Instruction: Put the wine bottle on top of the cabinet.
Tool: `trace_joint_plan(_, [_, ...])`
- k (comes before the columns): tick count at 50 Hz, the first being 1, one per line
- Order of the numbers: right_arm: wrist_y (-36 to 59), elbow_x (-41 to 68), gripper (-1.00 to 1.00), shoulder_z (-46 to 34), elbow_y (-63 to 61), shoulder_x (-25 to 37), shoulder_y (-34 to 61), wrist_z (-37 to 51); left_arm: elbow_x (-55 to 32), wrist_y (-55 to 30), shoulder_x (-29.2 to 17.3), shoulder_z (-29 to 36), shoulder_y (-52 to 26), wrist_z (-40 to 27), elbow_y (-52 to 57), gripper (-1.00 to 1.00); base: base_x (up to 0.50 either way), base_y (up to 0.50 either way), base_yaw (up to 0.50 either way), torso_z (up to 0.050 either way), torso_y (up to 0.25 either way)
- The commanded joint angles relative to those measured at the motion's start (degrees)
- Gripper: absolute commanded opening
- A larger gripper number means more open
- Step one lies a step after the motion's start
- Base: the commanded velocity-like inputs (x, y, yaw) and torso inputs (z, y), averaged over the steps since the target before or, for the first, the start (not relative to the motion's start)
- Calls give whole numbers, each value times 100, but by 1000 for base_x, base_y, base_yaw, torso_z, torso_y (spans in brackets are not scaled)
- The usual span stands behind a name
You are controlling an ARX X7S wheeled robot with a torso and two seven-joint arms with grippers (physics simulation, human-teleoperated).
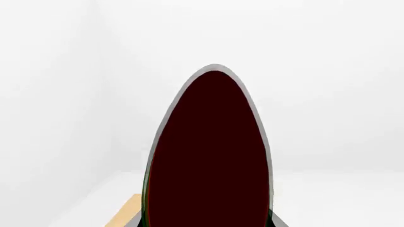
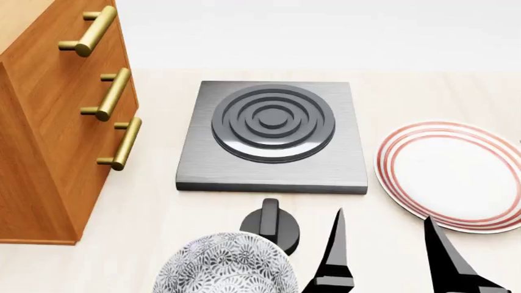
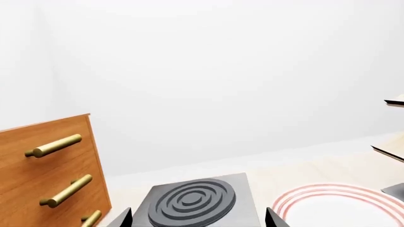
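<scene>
Bottle (image 1: 208, 156) fills left wrist view, apparently in the left gripper though grip can't be confirmed; glass is heavy, slick, breakable, best held mid-body; right gripper (image 2: 382, 244) spread empty; cabinet (image 2: 49, 122) at tabletop's left edge.

Head view looks steeply down on the hotplate (image 2: 273, 135) and cabinet (image 2: 50, 131), shared with the lower, forward-facing right wrist view.
</scene>
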Motion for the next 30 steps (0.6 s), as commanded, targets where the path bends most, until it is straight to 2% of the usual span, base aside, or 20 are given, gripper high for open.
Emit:
trace_joint_plan(1, [-7,4,100,-11,17,9,-1,8,-227,-227,-27,-190,302,-143,62,-100,0,0,0,0,0])
trace_joint_plan(30, [-56,-46,100,-62,53,22,-23,7,-529,-951,-109,-548,771,-498,223,-100,0,0,0,0,1])
